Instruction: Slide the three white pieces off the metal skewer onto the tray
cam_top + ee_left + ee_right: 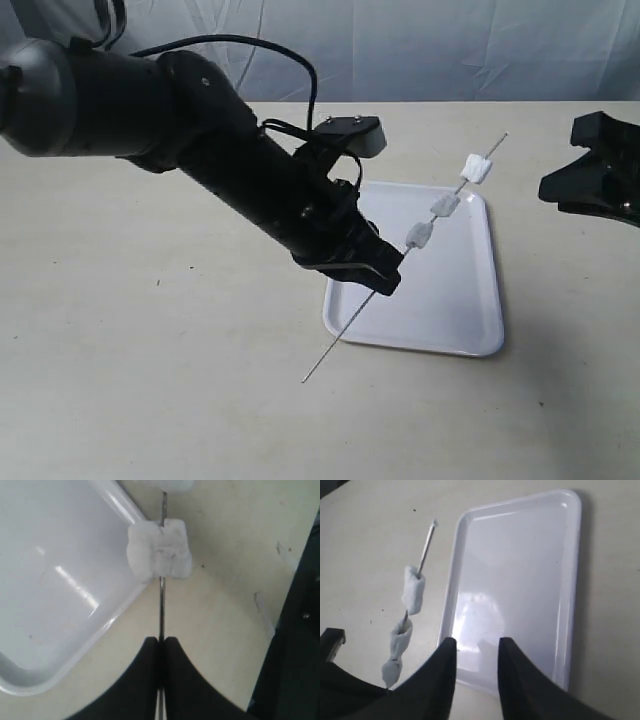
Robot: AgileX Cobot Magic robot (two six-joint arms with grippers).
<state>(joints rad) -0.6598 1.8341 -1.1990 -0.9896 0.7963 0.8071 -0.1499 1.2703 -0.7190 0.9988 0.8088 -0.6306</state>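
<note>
My left gripper (385,275) (161,642) is shut on the metal skewer (340,340) (162,605), holding it slanted above the near part of the tray (470,300) (60,555) (520,570). Three white pieces are threaded on the skewer (426,550): one (419,236) (159,550) close to the left fingertips, one (445,205) in the middle, one (477,168) near the far tip. In the right wrist view they hang in a row (413,590). My right gripper (476,647) is open and empty, over the bare table to the right of the tray; in the exterior view its black body (595,170) shows at the right edge.
The tray lies on a beige tabletop (150,380). A grey cloth backdrop (420,50) hangs behind the table. The left arm's black body (200,140) stretches across the left half of the scene.
</note>
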